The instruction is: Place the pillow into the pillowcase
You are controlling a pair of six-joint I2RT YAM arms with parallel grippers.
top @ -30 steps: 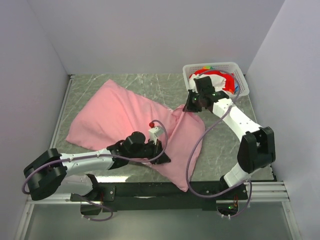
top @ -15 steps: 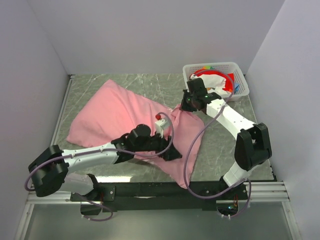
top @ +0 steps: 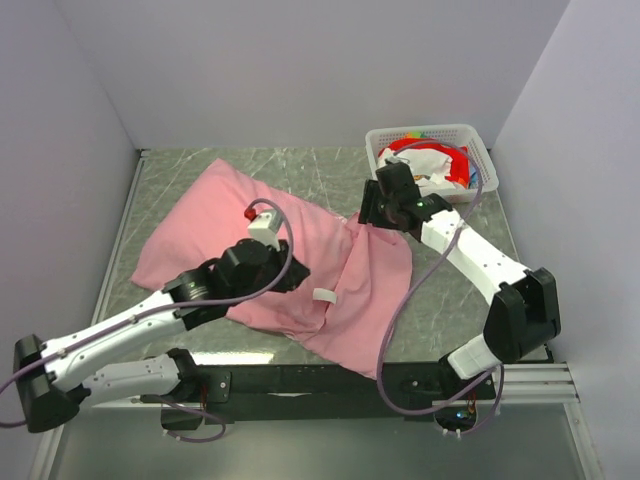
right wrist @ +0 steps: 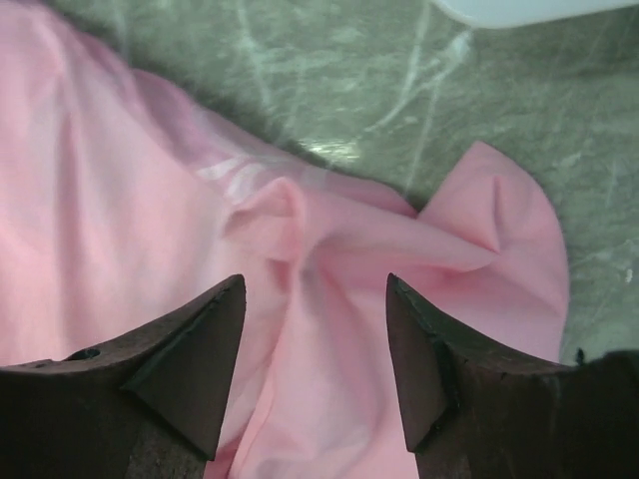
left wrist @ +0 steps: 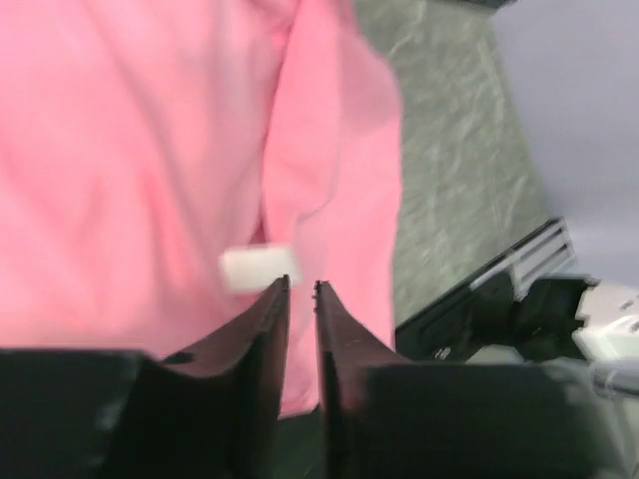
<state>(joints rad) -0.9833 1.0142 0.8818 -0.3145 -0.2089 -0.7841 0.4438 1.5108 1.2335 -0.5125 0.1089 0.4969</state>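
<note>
The pink pillowcase (top: 270,240) lies plump and wrinkled across the table (top: 180,175), its white label (left wrist: 255,267) just beyond the left fingers (left wrist: 268,334), which stand barely parted, grasping nothing; the right fingers (right wrist: 190,359) are spread wide above its far-right corner, near the basket (top: 425,131)

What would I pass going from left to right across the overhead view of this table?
Puffy end of the wrinkly pink fabric pillowcase → left arm's black fingers → small white sewn label → right arm's black fingers → white plastic basket holding coloured cloth.
</note>
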